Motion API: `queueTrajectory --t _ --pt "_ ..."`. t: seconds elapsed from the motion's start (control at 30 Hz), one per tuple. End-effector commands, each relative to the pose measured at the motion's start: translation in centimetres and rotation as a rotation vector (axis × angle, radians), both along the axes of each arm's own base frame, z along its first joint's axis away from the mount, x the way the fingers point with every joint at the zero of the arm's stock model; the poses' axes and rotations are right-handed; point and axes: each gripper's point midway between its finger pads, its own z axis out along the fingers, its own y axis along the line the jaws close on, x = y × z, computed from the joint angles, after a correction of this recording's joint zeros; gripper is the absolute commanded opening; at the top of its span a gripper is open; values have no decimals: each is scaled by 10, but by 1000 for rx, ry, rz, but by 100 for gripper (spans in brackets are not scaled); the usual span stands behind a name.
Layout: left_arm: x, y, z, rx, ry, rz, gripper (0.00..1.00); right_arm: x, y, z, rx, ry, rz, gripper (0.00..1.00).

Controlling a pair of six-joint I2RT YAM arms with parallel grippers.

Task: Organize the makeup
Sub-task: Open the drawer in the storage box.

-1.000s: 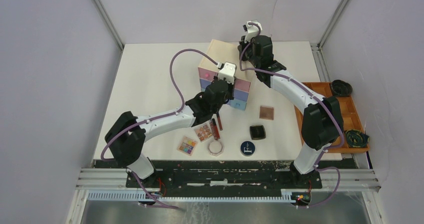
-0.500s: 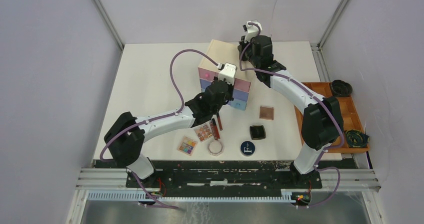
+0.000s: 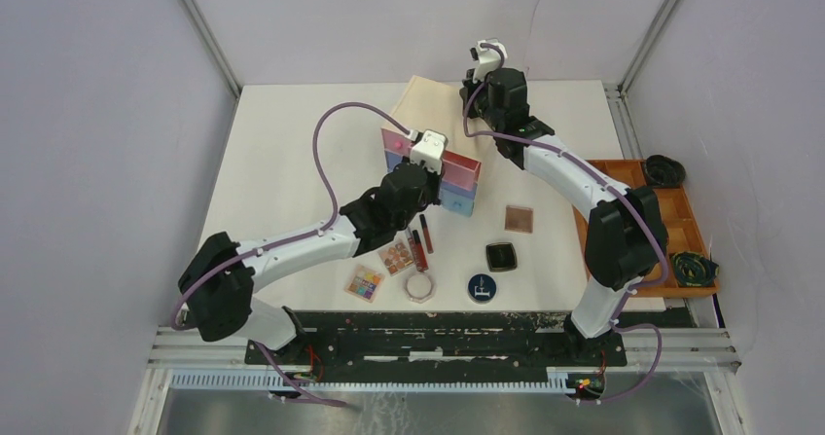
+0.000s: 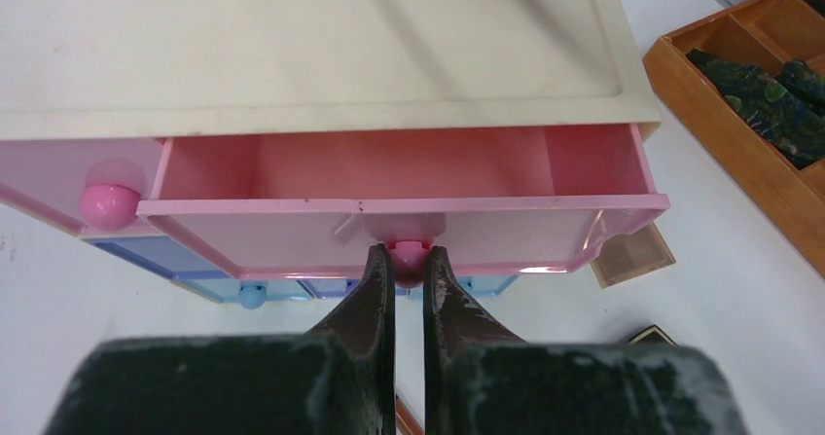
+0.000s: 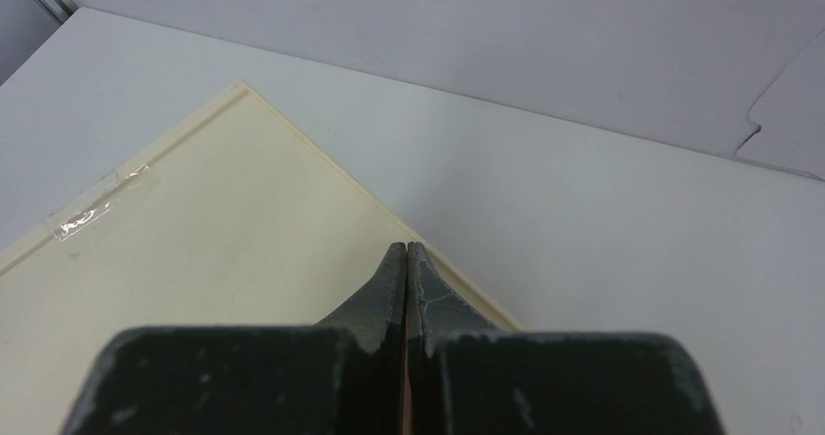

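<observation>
White tabletop [image 3: 292, 163] carries everything.

Beige drawer box [image 3: 425, 104] sits at mid-rear, turned at an angle to the tabletop edges. Its top right pink drawer [image 4: 389, 226] stands part-way out, and I can see the pink inside. A second pink drawer front is to the left of it, and blue fronts are below.

Orange-brown tray [image 3: 683, 223] is at the right edge, holding dark coiled items.

Left gripper [image 4: 407, 260] is at the open drawer's front, jaws pinching the pink knob [image 4: 409, 249] at its centre.

Right gripper [image 5: 406, 250] is at the rear corner of the box top, jaws pressed together with nothing between them. I cannot tell whether the tips touch the lid.

All the makeup lies loose on the tabletop in front of the box, none of it in a drawer:
- brown square compact [image 3: 519, 219], near the box's right front corner
- black square compact [image 3: 501, 256], just nearer than the brown one
- round dark-blue compact [image 3: 481, 287], near the front edge
- pale octagonal jar [image 3: 421, 286], left of the blue compact
- two colourful palettes: one [image 3: 395, 256] beside the tubes, the other [image 3: 366, 282] further left and nearer
- slim red and dark tubes [image 3: 419, 247], lying side by side under the left arm's wrist
</observation>
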Motion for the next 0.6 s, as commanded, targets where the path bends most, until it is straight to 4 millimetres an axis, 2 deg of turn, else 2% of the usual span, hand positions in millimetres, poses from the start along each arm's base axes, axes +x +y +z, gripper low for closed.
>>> queueTrajectory --t 0.0,0.33,0.57 --pt "-14 9 12 -37 16 -11 3 -74 -34 -182 -271 572 -12 1" --pt "-32 36 -6 13 37 -14 3 -74 -34 -183 -273 573 -10 1" --pt "-46 48 -2 17 29 -45 3 -74 -35 -183 -275 572 -13 1"
